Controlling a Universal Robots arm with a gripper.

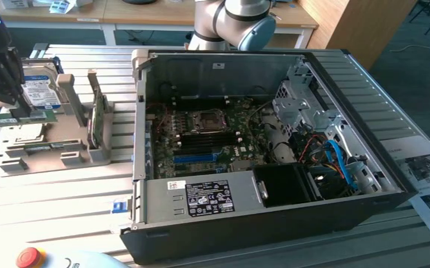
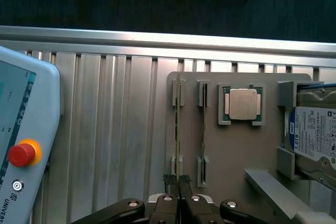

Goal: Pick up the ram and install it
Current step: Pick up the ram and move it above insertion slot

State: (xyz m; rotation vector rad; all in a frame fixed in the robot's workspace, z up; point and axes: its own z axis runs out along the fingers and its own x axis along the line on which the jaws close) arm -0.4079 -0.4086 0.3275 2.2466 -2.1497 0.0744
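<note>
Slippage threatens: fingers [image 2: 187, 190] pinch ram [image 1: 10, 120] by its thin edge; a jolt could twist it loose onto worktop [image 1: 51, 195].

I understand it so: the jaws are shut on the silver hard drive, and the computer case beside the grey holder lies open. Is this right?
One thing is wrong: the gripper has its jaws shut on the ram, the green stick, not the hard drive, which sits in the grey holder. The exterior view shows this. The computer case does lie open.
</note>
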